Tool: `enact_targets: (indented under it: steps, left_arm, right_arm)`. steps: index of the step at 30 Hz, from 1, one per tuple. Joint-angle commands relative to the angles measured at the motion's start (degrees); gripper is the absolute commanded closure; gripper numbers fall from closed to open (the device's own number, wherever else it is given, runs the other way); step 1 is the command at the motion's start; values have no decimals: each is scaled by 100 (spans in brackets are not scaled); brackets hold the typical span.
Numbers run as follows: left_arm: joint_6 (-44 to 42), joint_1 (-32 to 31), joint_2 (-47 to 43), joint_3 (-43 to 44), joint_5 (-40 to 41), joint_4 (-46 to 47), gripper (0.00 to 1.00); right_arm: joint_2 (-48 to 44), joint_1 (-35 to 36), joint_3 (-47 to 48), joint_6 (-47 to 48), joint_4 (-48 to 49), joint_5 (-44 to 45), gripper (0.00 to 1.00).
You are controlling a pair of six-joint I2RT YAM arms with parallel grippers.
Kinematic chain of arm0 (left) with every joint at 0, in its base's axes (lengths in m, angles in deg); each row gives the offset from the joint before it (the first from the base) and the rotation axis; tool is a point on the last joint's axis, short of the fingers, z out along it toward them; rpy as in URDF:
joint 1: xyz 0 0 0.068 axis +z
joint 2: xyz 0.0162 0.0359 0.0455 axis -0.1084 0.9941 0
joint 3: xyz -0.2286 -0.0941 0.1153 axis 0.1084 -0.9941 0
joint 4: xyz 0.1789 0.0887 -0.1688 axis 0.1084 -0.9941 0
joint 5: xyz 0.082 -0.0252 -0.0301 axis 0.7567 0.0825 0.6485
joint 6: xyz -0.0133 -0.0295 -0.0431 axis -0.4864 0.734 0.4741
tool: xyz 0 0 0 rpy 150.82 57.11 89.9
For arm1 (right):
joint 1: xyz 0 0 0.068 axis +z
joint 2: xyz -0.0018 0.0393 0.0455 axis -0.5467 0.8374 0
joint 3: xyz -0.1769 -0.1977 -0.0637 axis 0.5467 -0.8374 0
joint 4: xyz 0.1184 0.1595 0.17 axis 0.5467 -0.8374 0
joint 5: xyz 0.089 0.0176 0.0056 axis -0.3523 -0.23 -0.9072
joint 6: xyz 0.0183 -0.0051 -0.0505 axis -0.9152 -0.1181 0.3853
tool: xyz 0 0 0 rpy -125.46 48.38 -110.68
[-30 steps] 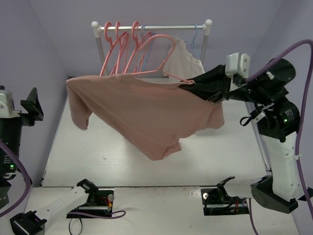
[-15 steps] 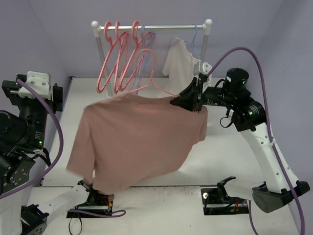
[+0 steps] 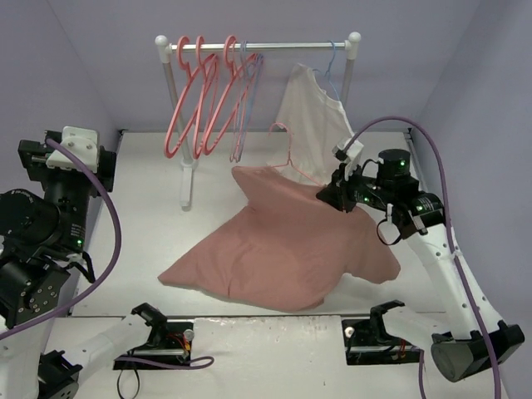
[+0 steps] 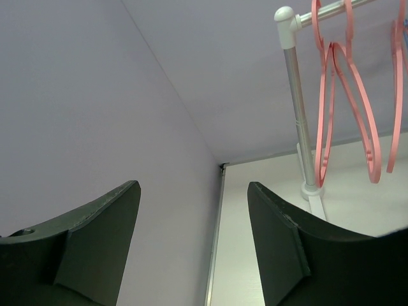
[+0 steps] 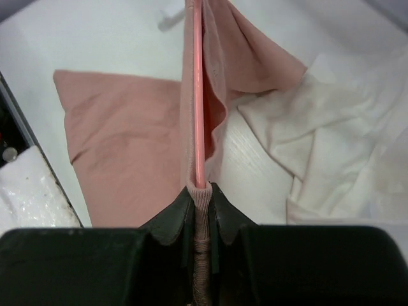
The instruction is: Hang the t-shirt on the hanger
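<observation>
The salmon-pink t-shirt (image 3: 283, 245) lies spread on the white table, its upper part lifted toward my right gripper (image 3: 339, 196). The coral-pink hanger (image 3: 287, 154) sticks out of the shirt's neck, hook up. In the right wrist view my right gripper (image 5: 201, 191) is shut on the shirt's ribbed collar, with the hanger bar (image 5: 198, 95) running out from between the jaws inside the t-shirt (image 5: 127, 140). My left gripper (image 4: 194, 210) is open and empty, raised at the far left (image 3: 79, 137), away from the shirt.
A white garment rack (image 3: 258, 47) stands at the back with several coral-pink hangers (image 3: 199, 100), one lavender hanger (image 3: 245, 91) and a white shirt (image 3: 312, 116) on a pale blue hanger. The white shirt (image 5: 344, 140) hangs beside my right gripper. Purple walls enclose the table.
</observation>
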Motion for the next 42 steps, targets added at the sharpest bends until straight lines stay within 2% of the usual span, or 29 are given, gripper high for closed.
enact_targets:
  steps: [1,3,6,10,13,17,24,28,38,42]
  left_arm:
    - [-104,4,78,-122,16,584,37]
    - [-58,4,166,-123,-26,498,37]
    - [84,4,251,-122,-81,450,37]
    - [442,8,375,-124,-244,354,37]
    - [684,6,484,-23,-388,218,37]
    - [781,13,541,10,-459,227,37]
    - [811,13,611,-20,-494,222,37]
    - [781,13,638,-3,-494,214,37]
    - [1009,13,769,-51,-608,21,37]
    - [1379,13,799,-267,-675,-135,37]
  right_arm:
    - [247,123,44,179,107,1174,100]
    - [503,123,319,175,137,1894,100]
    - [803,123,744,135,200,2489,100]
    - [1334,132,1755,-3,745,3077,100]
    - [1692,147,2181,-10,1274,3153,100]
    - [2264,167,3277,-44,1539,3275,100]
    - [2951,221,4146,-194,1880,3337,100]
    - [3176,326,4158,-225,1973,3497,100]
    - [3597,887,3444,-536,2740,4136,100]
    - [3509,1060,2628,-970,3287,4868,100]
